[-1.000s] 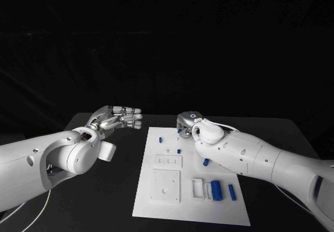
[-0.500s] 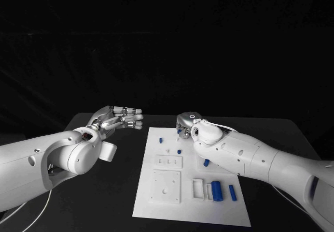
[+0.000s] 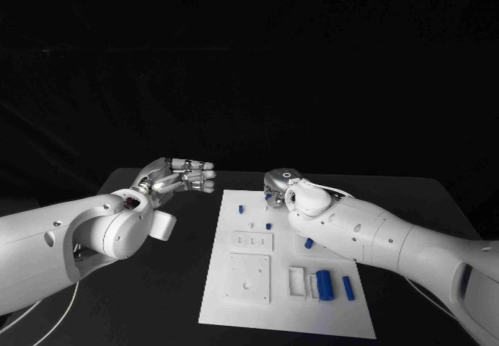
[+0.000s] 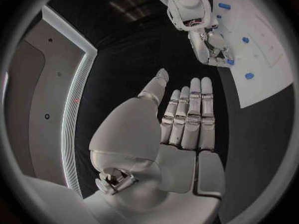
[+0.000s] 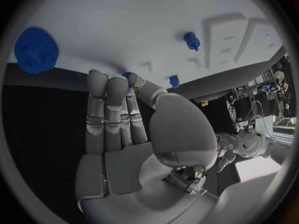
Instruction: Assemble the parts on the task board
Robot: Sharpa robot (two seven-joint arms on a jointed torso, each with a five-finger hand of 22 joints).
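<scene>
Little has changed since a second ago: a small blue part (image 5: 128, 76) is pinched by right hand (image 3: 280, 185) fingers over the task board (image 3: 234, 303); left hand (image 3: 179, 176) is held empty, fingers apart.

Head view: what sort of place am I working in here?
Probably a robot test bench in a lab: a black table before a black backdrop, a white task board with small blue parts, and cluttered workbenches behind in the right wrist view.
</scene>
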